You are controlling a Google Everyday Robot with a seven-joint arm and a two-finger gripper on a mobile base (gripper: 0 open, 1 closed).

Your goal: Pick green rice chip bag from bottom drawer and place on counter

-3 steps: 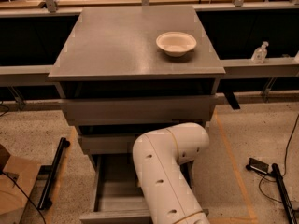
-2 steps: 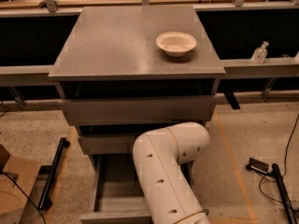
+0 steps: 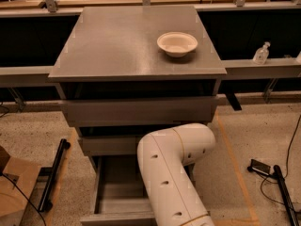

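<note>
Desk [image 3: 117, 46], the grey cabinet top that serves as the counter: flat, square, bare except for a white bowl [image 3: 177, 44] at its right. No bag on it, so the placing is not done.

Robot arm [image 3: 174, 173]: big white elbow bent over the cabinet front, forearm going down and in towards the cabinet.

Bottom drawer [image 3: 115, 217]: pulled open towards the camera, long axis front to back. The left part of its floor shows and looks bare.

Gripper: hidden behind the arm, likely down in the drawer's right side. It stands partly open and is closing; cannot tell whether it has hold of anything.

Green rice chip bag: not visible anywhere, probably under the arm in the drawer. Its pointing and long axis cannot be told.

Judgement: drawer open, reach under way. Grasp unconfirmed; lift and set-down left.

Small clear bottle [image 3: 261, 53] on the right ledge, irrelevant.
</note>
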